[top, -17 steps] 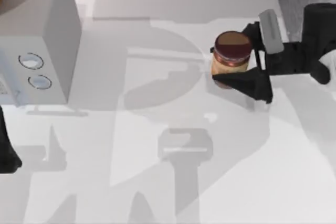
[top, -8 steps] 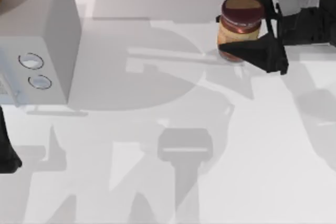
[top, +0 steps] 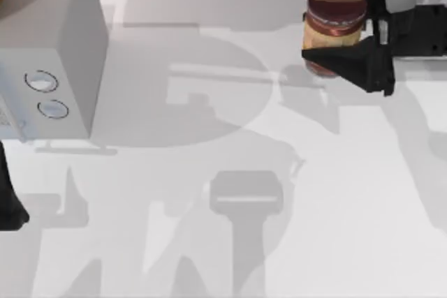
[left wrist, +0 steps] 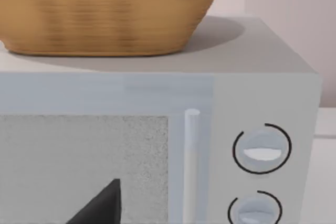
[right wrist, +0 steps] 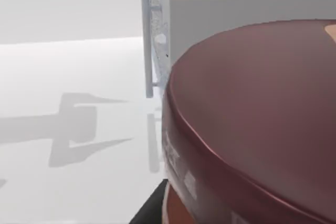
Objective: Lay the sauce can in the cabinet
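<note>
Between the right tool's [top: 334, 40] closed fingers, the sauce can [top: 336, 24] hangs upright above the worktop [top: 230, 242]; a weak pinch could let it slip before reaching the cabinet [top: 52, 68].

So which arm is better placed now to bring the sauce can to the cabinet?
Right. The right gripper already holds the sauce can between its fingers, at the table's far right. The left arm sits at the left edge, far from it.

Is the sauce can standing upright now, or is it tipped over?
Upright. In the top view the sauce can shows its round maroon top with the label below, gripped by the right claw.
</note>
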Robot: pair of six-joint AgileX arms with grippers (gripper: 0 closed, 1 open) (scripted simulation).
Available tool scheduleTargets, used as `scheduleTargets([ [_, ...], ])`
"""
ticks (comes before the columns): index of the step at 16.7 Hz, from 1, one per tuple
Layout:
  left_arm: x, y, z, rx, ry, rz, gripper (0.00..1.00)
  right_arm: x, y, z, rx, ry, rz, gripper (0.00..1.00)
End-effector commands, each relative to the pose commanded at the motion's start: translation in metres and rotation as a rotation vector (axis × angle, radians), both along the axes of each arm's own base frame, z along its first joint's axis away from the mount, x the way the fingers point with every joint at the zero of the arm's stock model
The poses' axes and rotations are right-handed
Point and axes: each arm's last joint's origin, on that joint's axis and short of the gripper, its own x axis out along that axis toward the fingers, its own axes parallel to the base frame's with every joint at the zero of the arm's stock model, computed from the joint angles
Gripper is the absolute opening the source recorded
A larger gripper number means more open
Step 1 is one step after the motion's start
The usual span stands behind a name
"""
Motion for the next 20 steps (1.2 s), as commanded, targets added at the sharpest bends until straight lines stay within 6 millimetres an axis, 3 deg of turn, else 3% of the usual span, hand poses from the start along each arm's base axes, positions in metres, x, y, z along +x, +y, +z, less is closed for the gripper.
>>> scheduleTargets([
  [5,0.0,0.0,0.0,0.0,0.0,0.0,1.0,-0.068,-0.03,0.043,-0.076,0.027,-0.304,0.0],
  [9,0.0,0.0,0.0,0.0,0.0,0.0,1.0,-0.142,-0.054,0.055,-0.114,0.039,-0.613,0.0],
  [12,0.0,0.0,0.0,0.0,0.0,0.0,1.0,-0.198,-0.067,0.046,-0.106,0.025,-0.85,0.0],
  [15,0.0,0.0,0.0,0.0,0.0,0.0,1.0,-0.242,-0.077,0.025,-0.063,-0.015,-1.065,0.0],
  [20,0.0,0.0,0.0,0.0,0.0,0.0,1.0,-0.278,-0.086,-0.015,0.043,-0.092,-1.329,0.0],
])
